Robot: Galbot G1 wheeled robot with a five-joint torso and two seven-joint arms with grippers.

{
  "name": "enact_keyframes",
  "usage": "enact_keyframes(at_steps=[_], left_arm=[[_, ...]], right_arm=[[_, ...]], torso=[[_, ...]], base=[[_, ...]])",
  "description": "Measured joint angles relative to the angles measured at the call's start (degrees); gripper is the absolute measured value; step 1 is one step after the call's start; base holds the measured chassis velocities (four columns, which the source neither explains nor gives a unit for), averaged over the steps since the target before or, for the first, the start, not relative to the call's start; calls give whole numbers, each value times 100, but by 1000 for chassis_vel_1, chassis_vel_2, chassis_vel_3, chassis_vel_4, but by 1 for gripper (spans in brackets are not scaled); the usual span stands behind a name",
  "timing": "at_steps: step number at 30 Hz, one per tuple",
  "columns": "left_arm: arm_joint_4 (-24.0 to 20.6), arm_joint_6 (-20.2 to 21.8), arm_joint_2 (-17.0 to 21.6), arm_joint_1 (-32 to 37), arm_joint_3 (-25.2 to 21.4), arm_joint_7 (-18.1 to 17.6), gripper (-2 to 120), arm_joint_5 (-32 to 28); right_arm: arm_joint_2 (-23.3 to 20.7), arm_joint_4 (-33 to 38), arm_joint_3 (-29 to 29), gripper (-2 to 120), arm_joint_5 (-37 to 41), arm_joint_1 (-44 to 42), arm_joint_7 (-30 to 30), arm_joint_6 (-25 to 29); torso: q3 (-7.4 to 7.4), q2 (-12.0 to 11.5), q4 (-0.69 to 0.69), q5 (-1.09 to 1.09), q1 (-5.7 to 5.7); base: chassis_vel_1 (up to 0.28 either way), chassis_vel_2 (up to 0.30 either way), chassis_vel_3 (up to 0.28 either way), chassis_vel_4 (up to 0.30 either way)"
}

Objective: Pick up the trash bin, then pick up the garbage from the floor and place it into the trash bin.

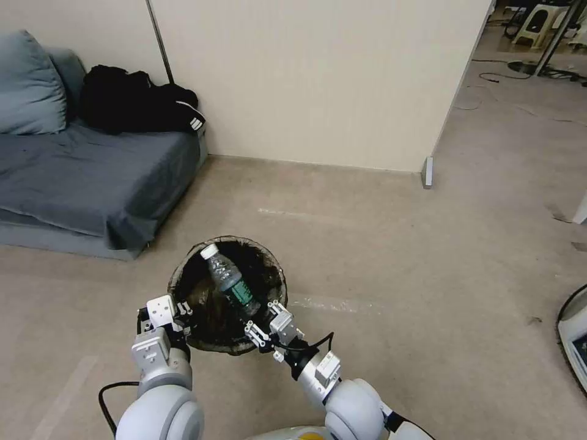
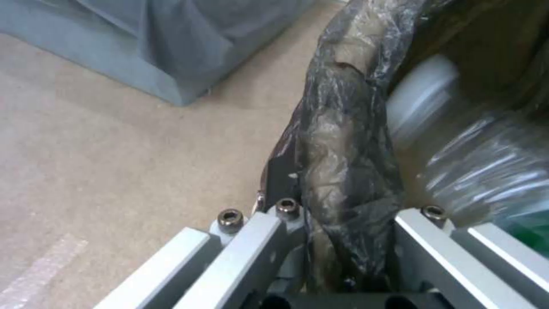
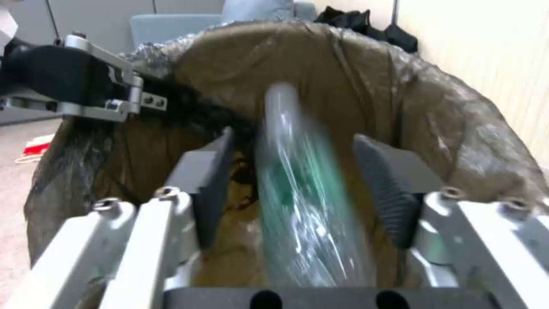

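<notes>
The trash bin is a round bucket lined with a dark bag, and it hangs just in front of me above the floor. My left gripper is shut on its rim, with the bag pinched between its fingers. The garbage in view is a clear plastic bottle with a green label and white cap, dropping tilted into the bin. My right gripper stands open at the near rim. The blurred bottle is dropping between its pads without touching them. A small red-and-white piece lies on the floor beyond the bin.
A low grey sofa with a black bundle on it stands at the left against a beige partition wall. A white object sits at the right edge. Bare tan floor spreads ahead and to the right.
</notes>
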Motion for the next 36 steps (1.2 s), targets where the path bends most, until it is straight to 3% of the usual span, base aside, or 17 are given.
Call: enact_keyframes(at_steps=[4,11,19,26,28,36], left_arm=[[-6,50,7,-1,16,59,0,-13],[0,63,20,-22,11,91,0,6],[188,120,49,-115,12,152,0,93],[399,140,151,-217,-12,207,0,225],[477,139,197,-242,-32,228,0,281],[565,89,212,-294,19,271,0,354]], right_arm=[[15,44,3,76,-41,-2,-4,0],[3,246,9,98,-189,-43,-13,33],[18,1056,261,100,-564,-207,3,133],[369,1943,1362,100,-996,-786,164,224],[608,2165,1845,100,-1284,-1219,490,300],[1101,2024,2176,100,-1516,-2237,1103,528]], torso=[[0,0,0,0,0],[0,0,0,0,0],[0,0,0,0,0],[0,0,0,0,0],[0,0,0,0,0],[0,0,0,0,0]], base=[[0,0,0,0],[0,0,0,0],[0,0,0,0],[0,0,0,0],[0,0,0,0],[0,0,0,0]])
